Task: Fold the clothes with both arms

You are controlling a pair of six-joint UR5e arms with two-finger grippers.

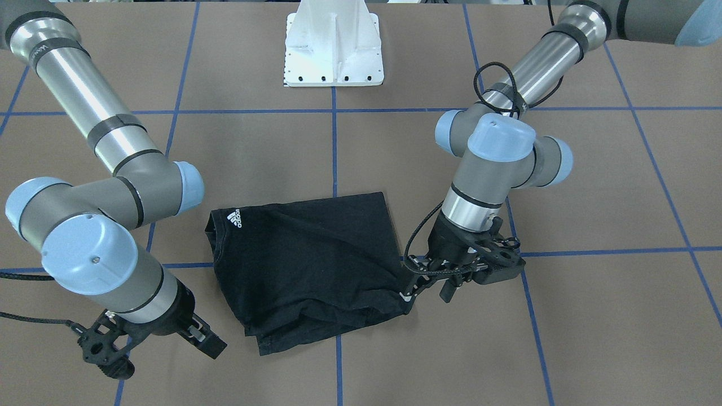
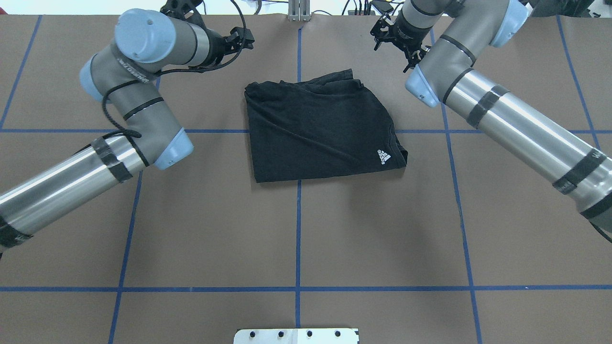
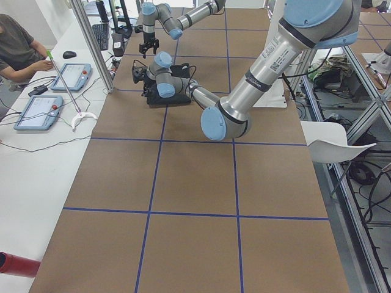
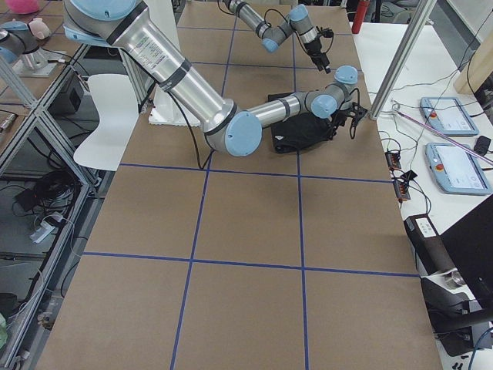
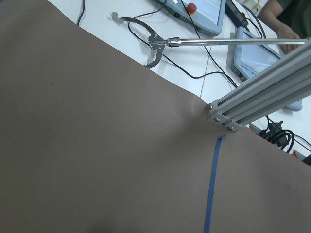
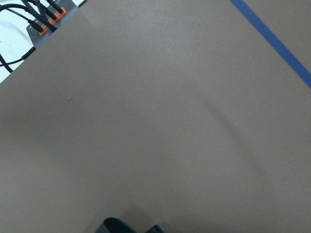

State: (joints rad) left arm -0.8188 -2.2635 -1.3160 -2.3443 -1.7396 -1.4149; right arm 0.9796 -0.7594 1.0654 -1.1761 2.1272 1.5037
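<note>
A black T-shirt [image 2: 320,129] lies folded into a rough rectangle on the brown counter [image 2: 191,215], across one of the blue tape lines [image 2: 298,229]. It sits between the two arms, on the half of the counter away from the white base block [image 1: 333,51]. Its small white logo [image 1: 235,219] faces up at the corner toward the right arm [image 2: 516,119] and the robot.

The left hand [image 1: 414,287] is raised at the shirt's opposite corner, the one far from the robot. In the front-facing view the cloth there narrows to a point at the fingers. The hand is spread, not pinching the cloth, and the left wrist view shows only bare counter.

The right hand [image 6: 133,228] holds nothing and is apart from the shirt on its other side. Its two fingertips show a gap between them over bare counter.

A person [image 3: 15,46] sits at a side table with tablets [image 3: 36,113].
</note>
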